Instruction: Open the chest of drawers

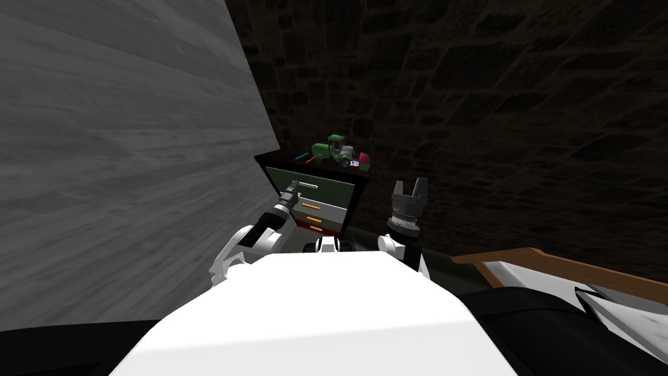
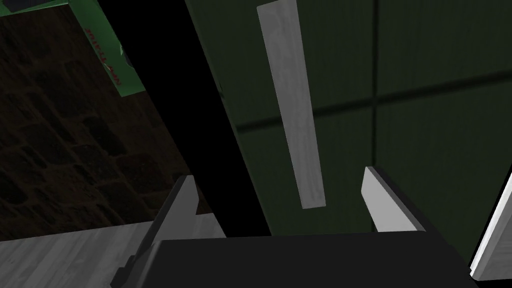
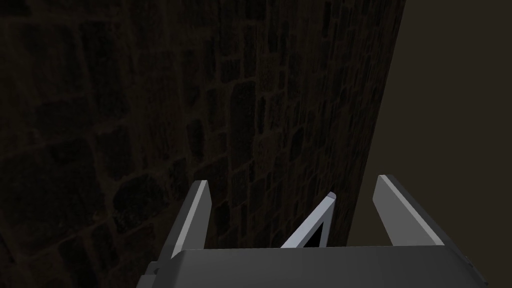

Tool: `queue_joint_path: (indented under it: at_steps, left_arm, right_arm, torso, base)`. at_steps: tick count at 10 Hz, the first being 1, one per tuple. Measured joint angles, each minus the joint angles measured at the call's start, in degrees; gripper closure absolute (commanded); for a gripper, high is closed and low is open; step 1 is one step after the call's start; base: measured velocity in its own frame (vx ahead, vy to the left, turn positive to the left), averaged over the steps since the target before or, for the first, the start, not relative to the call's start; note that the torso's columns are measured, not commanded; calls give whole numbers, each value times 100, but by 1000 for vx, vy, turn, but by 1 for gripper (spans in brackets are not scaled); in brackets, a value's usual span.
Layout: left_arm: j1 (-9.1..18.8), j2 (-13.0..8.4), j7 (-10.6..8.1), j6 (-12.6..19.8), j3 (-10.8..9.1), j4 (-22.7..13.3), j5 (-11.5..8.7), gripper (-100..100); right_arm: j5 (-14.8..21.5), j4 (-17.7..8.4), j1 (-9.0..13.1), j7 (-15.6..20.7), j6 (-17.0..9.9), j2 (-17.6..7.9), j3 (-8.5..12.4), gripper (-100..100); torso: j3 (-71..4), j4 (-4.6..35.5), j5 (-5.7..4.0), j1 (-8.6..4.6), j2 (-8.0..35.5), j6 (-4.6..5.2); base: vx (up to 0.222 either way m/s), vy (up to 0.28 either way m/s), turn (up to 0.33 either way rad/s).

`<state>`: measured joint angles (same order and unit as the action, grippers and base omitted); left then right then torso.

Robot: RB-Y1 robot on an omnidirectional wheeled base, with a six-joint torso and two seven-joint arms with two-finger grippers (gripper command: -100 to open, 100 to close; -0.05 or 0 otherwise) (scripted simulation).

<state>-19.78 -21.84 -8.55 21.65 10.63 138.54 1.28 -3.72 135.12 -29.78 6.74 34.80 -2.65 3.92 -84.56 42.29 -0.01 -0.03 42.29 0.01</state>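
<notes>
Directly ahead at the far wall stands the chest of drawers [image 1: 324, 199], and the left gripper [image 2: 277, 174], jaws wide, brackets the left end of its topmost grey bar handle [image 2: 295, 115], which runs left to right; the right gripper [image 1: 409, 188], likewise wide, hangs farther off.

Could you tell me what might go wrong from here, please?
The open left gripper straddles only the end of the grey bar handle on the dark green top drawer, so a grip there may slip off. A jerky pull could shake the green toy tractor on top of the chest.
</notes>
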Motion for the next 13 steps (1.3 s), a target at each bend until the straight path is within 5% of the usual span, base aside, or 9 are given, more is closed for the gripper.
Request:
queue_joint_path:
  at_steps: [9,10,13]
  left_arm:
    - [138,-361,-218,967,99,192,58,-100]
    - [139,-360,-220,978,99,197,59,100]
    - [108,-400,-249,968,124,335,73,100]
  right_arm:
    - [0,0,-1,0,0,0,0,0]
    - [0,0,-1,0,0,0,0,0]
    - [0,-1,3,0,-1,0,0,0]
  torso:
    - [-12,-5,-2,-7,-22,0]
    - [-7,-4,-1,-1,-8,-1]
    - [33,0,13,26,46,-6]
  base:
    - [47,16,-43]
    - [9,-2,2]
    - [-167,46,47]
